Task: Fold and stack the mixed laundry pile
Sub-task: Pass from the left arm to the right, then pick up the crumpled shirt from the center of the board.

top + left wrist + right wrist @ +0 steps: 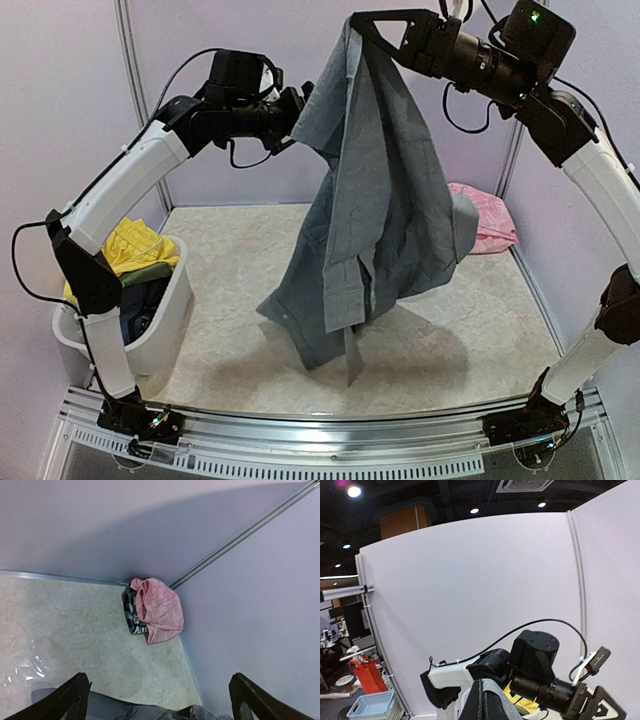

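We held the large grey shirt (380,200) aloft in the clenched right gripper (356,22) so it hung straight for folding; the left gripper (303,100) stood open beside it.

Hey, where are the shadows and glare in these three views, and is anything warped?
Top external: the grey shirt throws a soft shadow on the table. Left wrist: a broad shadow darkens the back wall; glare marks the table's left side. Right wrist: ceiling lights flare, and the white panel bows at its edges.
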